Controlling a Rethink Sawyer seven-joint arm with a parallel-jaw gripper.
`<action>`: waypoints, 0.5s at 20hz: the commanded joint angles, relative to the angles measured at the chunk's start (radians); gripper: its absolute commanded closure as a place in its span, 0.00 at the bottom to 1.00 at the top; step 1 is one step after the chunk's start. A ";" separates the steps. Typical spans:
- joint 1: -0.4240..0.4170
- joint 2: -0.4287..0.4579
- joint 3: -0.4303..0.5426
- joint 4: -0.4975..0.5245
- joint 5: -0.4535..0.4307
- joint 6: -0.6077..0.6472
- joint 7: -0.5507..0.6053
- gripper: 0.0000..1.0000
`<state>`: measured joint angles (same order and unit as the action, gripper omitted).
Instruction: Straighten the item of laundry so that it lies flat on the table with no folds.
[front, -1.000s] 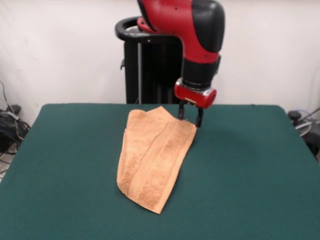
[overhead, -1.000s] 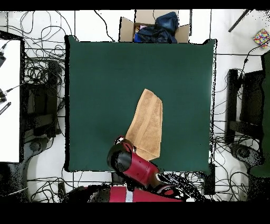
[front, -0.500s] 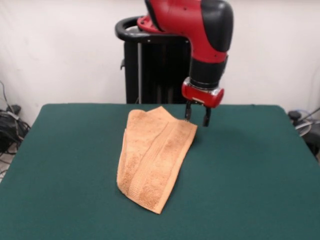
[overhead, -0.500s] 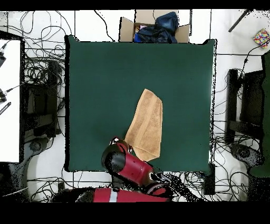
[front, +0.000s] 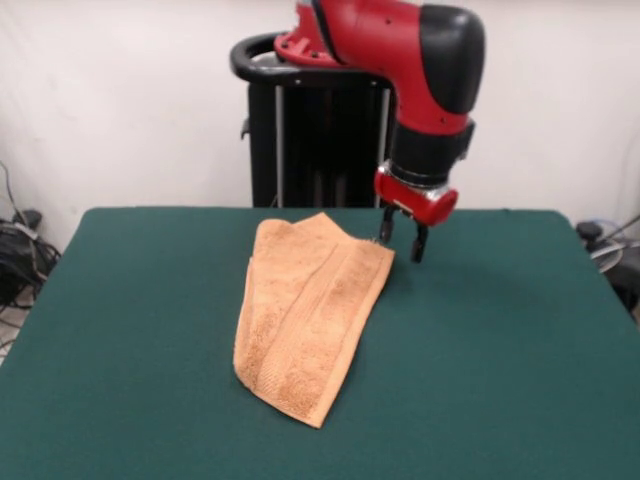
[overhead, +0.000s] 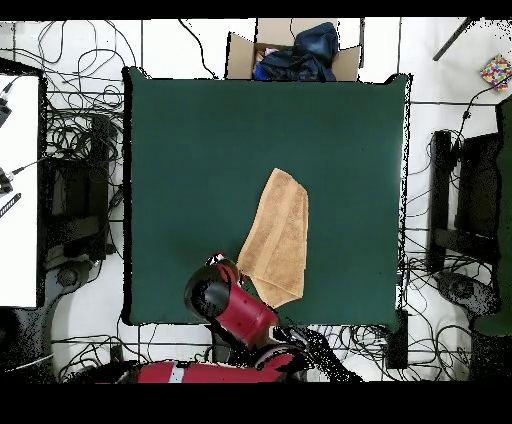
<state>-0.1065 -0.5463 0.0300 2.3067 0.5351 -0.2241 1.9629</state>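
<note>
Towel (front: 305, 315), light orange, folded lengthwise into a long tapering strip, lying slantwise on table (front: 500, 380) nearer the robot's edge. Wide bare green felt on every other side (most of it on the side away from the robot). Gripper (front: 402, 238) just beside the towel's near end, raised clear of the cloth, fingers (front: 418, 245) parted and holding nothing. Cardboard box (overhead: 290, 50) of dark clothes beyond the opposite table edge.

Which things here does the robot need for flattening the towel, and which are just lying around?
Needed: the towel, folded lengthwise; the green table; the gripper, open, beside the towel's near end.

Lying around: cardboard box of dark cloth; floor cables.
</note>
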 joint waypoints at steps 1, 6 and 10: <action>0.090 0.010 -0.006 -0.066 0.200 -0.056 0.384 0.00; 0.109 -0.012 -0.034 -0.066 0.255 0.004 0.400 0.00; 0.129 -0.014 -0.062 -0.066 0.294 0.022 0.407 0.00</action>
<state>-0.0072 -0.5589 0.0092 2.3069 0.6957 -0.2276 2.0941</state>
